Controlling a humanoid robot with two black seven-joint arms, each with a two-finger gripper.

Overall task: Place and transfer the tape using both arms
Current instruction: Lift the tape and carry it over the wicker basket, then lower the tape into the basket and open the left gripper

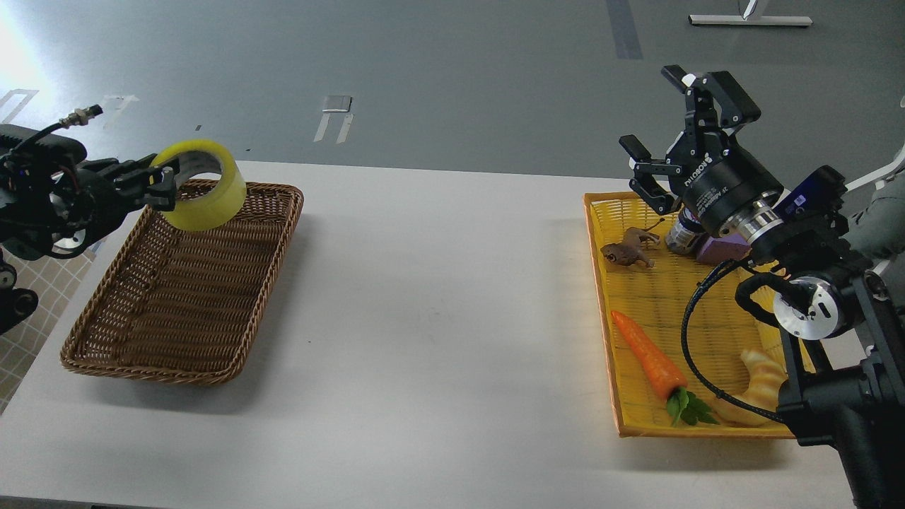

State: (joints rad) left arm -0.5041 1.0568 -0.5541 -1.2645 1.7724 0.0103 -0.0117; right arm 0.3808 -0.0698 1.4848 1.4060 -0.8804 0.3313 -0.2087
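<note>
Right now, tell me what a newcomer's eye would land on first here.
First, the tape, a bright yellow roll pinched in the left gripper above the far end of the brown wicker basket on the left. Next, the right gripper, open and raised over the yellow tray, where an orange toy carrot lies near the front.

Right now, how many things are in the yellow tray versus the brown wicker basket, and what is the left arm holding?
Yellow tray: 5 (toy frog, carrot, croissant, purple block, small can)
Brown wicker basket: 0 inside
Held above the basket by the left gripper: 1 (tape)
Total: 6
</note>
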